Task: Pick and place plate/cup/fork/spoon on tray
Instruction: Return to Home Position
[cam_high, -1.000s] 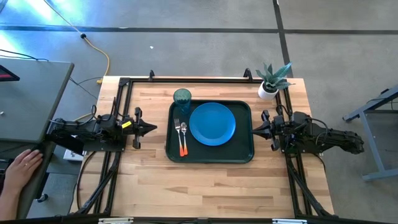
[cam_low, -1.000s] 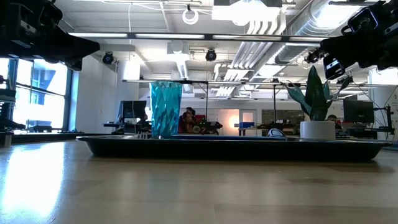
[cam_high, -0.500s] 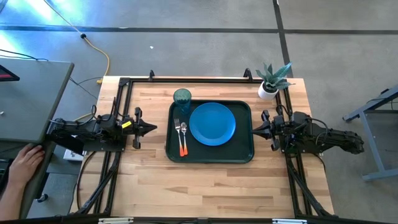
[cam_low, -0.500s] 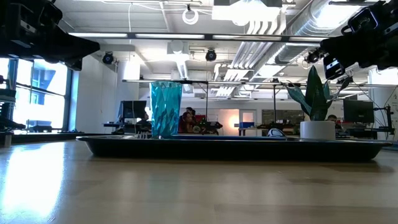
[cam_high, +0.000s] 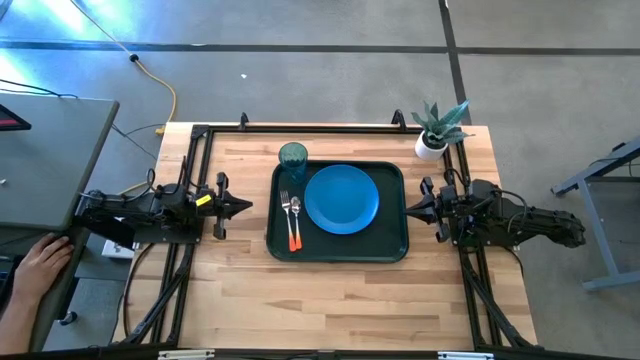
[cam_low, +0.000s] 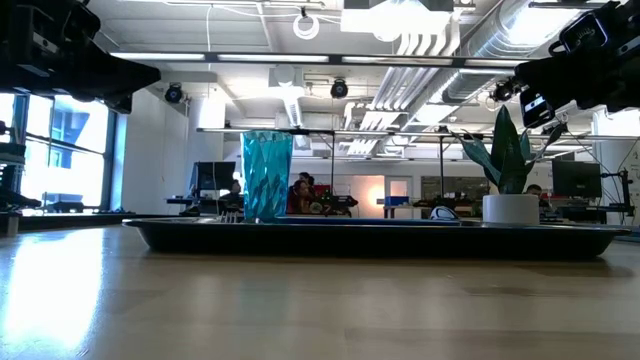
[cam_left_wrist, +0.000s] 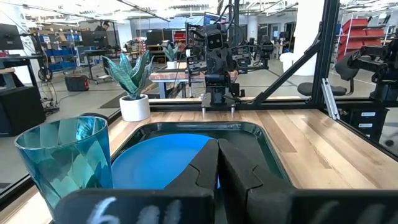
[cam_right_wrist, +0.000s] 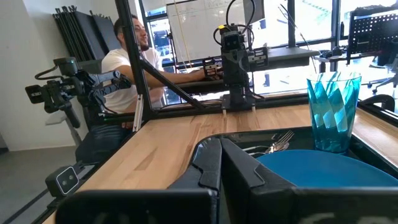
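On dark tray (cam_high: 395, 250), round blue plate (cam_high: 341, 198)

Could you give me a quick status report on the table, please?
Left hand and right hand shut, parked beside tray. Plate, cup, fork, spoon aboard. Nothing obstructing.

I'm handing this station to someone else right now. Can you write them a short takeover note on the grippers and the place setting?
Left gripper: shut, empty, parked at the table's left edge.
Right gripper: shut, empty, parked at the right edge.
Tray: mid-table. The plate lies flat in it; the fork and spoon lie side by side on the plate's left-arm side; the cup stands upright at the tray's far corner on that side.
Done: all four items appear to be on the tray.
Left: nothing obvious; perhaps check the cup sits fully inside the rim.
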